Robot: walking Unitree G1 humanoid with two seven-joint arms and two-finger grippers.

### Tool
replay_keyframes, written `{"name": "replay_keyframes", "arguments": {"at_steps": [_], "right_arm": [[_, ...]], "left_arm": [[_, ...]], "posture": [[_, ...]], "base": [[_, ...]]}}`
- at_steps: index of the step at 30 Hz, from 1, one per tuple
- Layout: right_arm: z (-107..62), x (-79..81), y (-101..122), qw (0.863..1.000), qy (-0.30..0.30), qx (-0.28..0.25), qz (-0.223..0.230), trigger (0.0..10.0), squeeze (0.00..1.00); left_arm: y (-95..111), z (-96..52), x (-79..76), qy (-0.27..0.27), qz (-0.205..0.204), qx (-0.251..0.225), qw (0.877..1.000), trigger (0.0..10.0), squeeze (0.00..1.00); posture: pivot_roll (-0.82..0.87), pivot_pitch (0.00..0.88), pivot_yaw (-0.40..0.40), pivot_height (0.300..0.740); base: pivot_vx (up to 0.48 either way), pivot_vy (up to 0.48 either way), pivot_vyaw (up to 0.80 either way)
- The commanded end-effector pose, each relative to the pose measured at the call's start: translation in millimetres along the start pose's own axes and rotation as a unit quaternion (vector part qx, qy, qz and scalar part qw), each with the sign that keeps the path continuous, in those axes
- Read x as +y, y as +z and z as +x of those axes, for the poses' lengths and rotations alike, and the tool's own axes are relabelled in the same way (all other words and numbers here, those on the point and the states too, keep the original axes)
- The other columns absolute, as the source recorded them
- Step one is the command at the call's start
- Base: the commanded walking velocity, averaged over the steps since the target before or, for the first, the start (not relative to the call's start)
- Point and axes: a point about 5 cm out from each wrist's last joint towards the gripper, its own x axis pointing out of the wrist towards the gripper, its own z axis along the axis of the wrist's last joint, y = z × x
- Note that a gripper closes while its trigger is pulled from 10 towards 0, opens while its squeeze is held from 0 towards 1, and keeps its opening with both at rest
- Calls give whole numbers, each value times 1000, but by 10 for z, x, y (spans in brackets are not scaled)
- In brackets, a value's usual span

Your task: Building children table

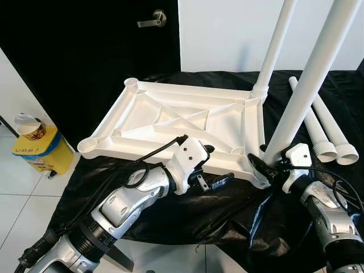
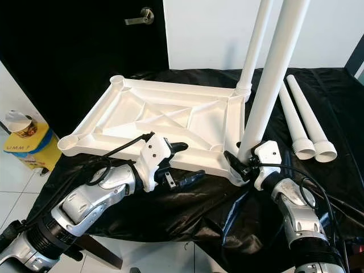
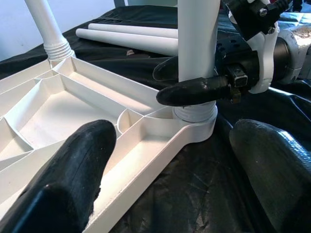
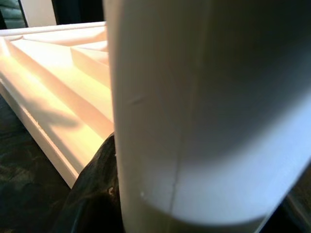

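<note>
Now, with your right gripper [image 1: 266,165] clamped on the near leg [image 1: 301,94], twist it upright into its corner socket [image 3: 194,119] while your open left gripper [image 1: 213,168] steadies the tabletop [image 1: 176,122].

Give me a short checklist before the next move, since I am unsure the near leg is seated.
1. Right end effector grips the near leg just above its socket: ok.
2. Near leg upright in the corner socket: ok.
3. Thread fully home: cannot tell.
4. Left end effector open over the tabletop edge, steadying it: cannot tell if touching.
5. Far leg standing in its corner: ok.
6. Two spare legs lying within reach on the black sheet: ok.
</note>
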Motion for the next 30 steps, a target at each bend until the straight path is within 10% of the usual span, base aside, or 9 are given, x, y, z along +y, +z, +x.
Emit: {"name": "replay_keyframes", "arguments": {"at_steps": [1,12,21,30], "right_arm": [[-58,27,-145,999,-13,38,6,10000,0],[-41,204,-228,991,-117,57,32,10000,0],[81,502,-289,956,-270,84,73,10000,0],[250,736,-173,955,-272,63,98,10000,0]], "left_arm": [[-6,-15,-92,-94,-1,4,996,10000,0],[-6,1,-113,-96,-3,2,995,10000,0],[-7,-14,-124,-90,-7,2,996,10000,0],[-9,-18,-119,-81,-7,2,997,10000,0]], "posture": [[-42,5,4,740],[-52,13,4,740],[-32,16,-11,740],[-15,0,-25,740]], "base": [[0,0,0],[0,0,0],[0,0,0],[0,0,0]]}}
